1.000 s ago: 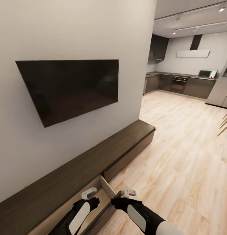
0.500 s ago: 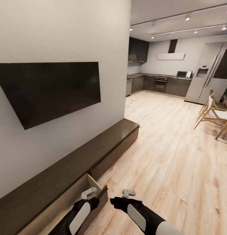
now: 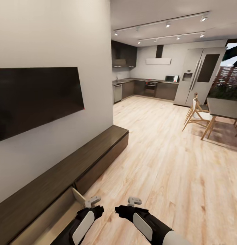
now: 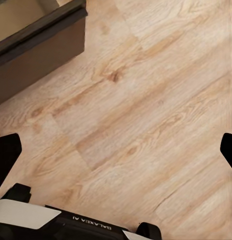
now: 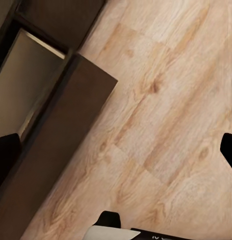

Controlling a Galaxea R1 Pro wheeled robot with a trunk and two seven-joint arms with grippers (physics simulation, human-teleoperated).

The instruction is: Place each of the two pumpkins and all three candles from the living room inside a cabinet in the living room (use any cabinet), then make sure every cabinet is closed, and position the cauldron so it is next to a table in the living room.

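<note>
Cabinet is the only task item in frame: long, low, dark brown wood grain, flat handleless fronts, running along the left wall from near-left toward the far end of that wall, under the wall-mounted TV. Its nearest drawer is pulled out at near-left, pale interior exposed; contents can't be read from here. Right wrist view shows the same open drawer with its dark front panel standing out over the floor.

Left pincer and right pincer hang low in front of the trunk, both over bare floor just right of the drawer, holding nothing. In each wrist view the dark fingertips sit at opposite edges of the picture, so both pincers are spread wide. Likely reason: arms tucked for driving, not reaching.

Judgement: drawer left open to receive more items; it needs closing before the task counts as done.

Farther right, a dark-topped dining table with slim wooden legs and chairs; not the grey low one the cauldron goes beside. Kitchen units and fridge at the far end.
</note>
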